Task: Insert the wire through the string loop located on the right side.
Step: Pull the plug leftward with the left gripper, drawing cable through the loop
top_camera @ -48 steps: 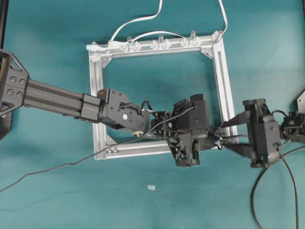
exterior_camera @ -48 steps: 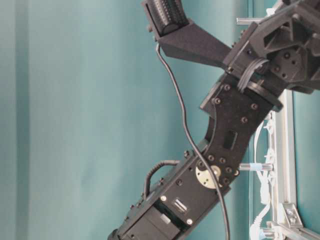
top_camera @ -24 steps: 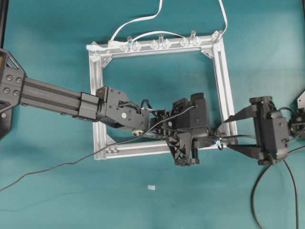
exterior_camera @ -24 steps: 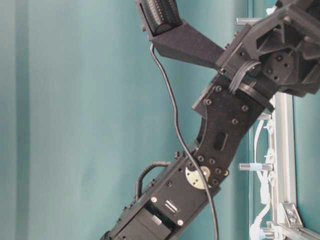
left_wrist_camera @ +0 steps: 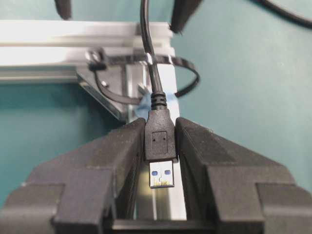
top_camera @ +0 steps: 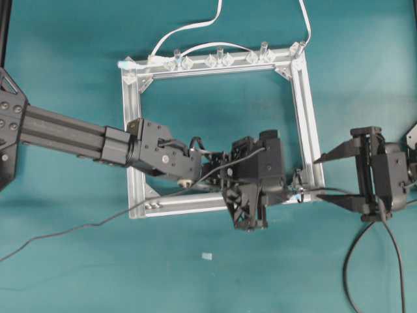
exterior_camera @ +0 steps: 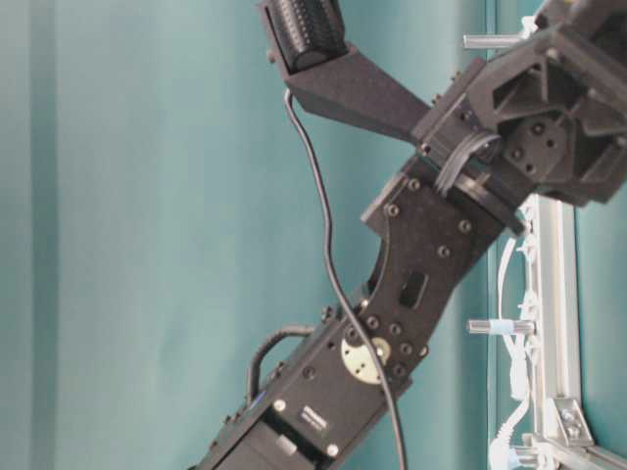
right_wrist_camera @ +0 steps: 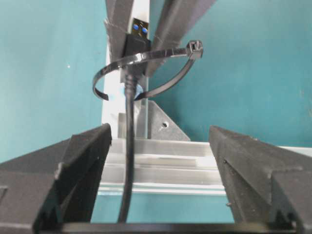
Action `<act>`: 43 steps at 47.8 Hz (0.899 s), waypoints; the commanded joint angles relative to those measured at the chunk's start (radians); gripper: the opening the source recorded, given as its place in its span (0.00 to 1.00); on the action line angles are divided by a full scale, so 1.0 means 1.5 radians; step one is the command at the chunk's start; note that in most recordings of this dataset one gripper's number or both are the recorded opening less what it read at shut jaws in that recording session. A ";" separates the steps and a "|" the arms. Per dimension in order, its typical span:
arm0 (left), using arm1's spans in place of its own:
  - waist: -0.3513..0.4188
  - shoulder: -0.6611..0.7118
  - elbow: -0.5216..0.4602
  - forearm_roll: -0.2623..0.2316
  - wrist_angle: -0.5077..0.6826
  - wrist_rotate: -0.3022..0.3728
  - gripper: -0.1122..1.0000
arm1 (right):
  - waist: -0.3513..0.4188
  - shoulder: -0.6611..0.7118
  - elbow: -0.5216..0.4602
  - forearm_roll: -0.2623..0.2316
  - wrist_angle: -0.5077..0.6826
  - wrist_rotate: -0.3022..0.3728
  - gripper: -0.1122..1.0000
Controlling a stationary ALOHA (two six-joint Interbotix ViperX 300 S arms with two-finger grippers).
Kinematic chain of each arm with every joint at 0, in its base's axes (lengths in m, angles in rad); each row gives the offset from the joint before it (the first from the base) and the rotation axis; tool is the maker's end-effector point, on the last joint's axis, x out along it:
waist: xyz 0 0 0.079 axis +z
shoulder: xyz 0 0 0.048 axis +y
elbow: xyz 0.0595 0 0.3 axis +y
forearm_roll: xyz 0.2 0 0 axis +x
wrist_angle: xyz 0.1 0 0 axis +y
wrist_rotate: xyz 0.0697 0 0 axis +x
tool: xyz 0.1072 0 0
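The wire (left_wrist_camera: 148, 58) runs through the string loop (left_wrist_camera: 187, 73), a thin dark band with a light-blue bit at its base, at the frame's lower right corner. Its black plug (left_wrist_camera: 160, 139) with the metallic tip is clamped between the fingers of my left gripper (left_wrist_camera: 161, 126), on the inner side of the loop (top_camera: 300, 189). In the right wrist view the wire (right_wrist_camera: 129, 122) comes out of the loop (right_wrist_camera: 146, 58) and passes between the wide-open fingers of my right gripper (right_wrist_camera: 158, 131) without being held. The right gripper (top_camera: 321, 179) stands to the right of the frame.
The square aluminium frame (top_camera: 306, 117) lies mid-table, with clear clips (top_camera: 218, 60) and a white cable (top_camera: 189, 29) along its far bar. Another thin black cable (top_camera: 98, 223) trails off over the table to the left. A small light scrap (top_camera: 207, 256) lies in front.
My right gripper has pulled back to the right, away from the loop, staying open. My left gripper has closed on the plug and shifted slightly left.
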 commanded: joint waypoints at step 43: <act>-0.015 -0.218 0.243 0.001 0.028 -0.006 0.31 | 0.000 -0.004 -0.006 0.001 -0.005 0.000 0.88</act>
